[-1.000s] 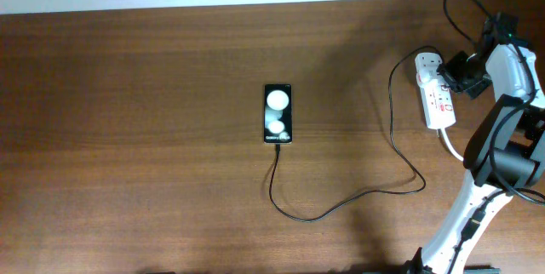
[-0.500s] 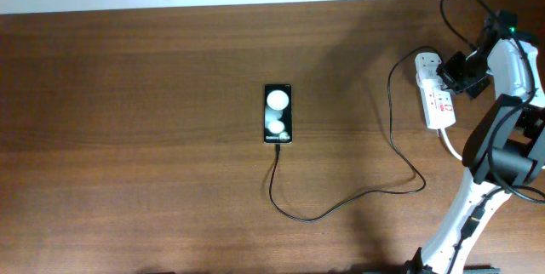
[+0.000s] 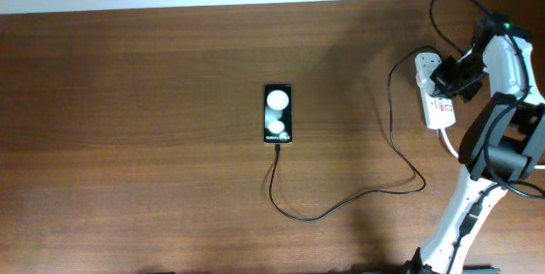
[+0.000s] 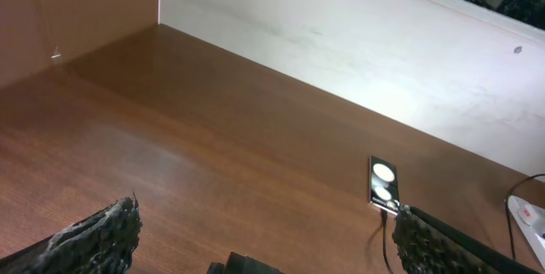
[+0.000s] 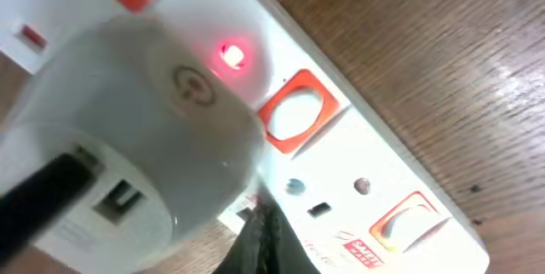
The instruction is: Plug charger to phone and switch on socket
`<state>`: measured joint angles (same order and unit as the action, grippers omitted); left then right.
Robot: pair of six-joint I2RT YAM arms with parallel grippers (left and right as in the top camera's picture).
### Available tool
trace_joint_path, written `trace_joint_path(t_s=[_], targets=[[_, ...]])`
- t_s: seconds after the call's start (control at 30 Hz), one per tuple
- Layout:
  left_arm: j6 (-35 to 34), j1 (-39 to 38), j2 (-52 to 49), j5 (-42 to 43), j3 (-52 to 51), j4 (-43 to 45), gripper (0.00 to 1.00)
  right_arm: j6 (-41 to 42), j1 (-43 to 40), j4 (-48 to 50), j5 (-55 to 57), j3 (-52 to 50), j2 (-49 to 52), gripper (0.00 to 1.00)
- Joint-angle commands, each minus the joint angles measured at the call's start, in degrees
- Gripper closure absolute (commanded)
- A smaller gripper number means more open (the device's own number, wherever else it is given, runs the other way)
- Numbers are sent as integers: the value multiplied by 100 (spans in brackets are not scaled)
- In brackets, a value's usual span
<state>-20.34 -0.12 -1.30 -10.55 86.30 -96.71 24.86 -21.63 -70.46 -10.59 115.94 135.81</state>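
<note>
The phone (image 3: 278, 113) lies flat near the middle of the brown surface (image 3: 128, 138), face up. Its long axis runs near to far, and its two white circles sit one toward each end. The charger (image 3: 390, 112) enters the phone's near end, loops toward the near edge, sweeps right, then climbs far to a white adapter (image 5: 128, 138) seated in the socket (image 3: 440, 111). The socket lies at the far right, its long axis also near to far and leaning slightly, with its thick white cord leaving the near end. The right end effector (image 3: 444, 80) hangs over the socket's middle; it is shut. A red lamp (image 5: 230, 54) glows beside the adapter. The left end effector (image 4: 266, 223) is spread wide and holds nothing, well left of the phone.
</note>
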Motion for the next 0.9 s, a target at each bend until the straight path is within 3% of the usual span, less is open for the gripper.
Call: trace_joint_path(t_s=[0.0, 0.33, 0.43, 0.7, 0.87], targets=[[26, 28, 85, -22, 11, 2, 1, -66, -356, -356, 505, 236, -531, 96], [24, 28, 85, 9, 9, 247, 1, -61, -533, -516, -173, 236, -5731, 96], [24, 28, 85, 22, -892, 1578, 1, -63, -533, -586, -234, 236, -6664, 96], [35, 28, 85, 581, -6671, 7606, 1, -68, -533, -999, -765, 236, -7543, 96], [118, 31, 85, 579, -8448, 9379, 1, -70, -531, -1084, -1047, 238, -7864, 96]])
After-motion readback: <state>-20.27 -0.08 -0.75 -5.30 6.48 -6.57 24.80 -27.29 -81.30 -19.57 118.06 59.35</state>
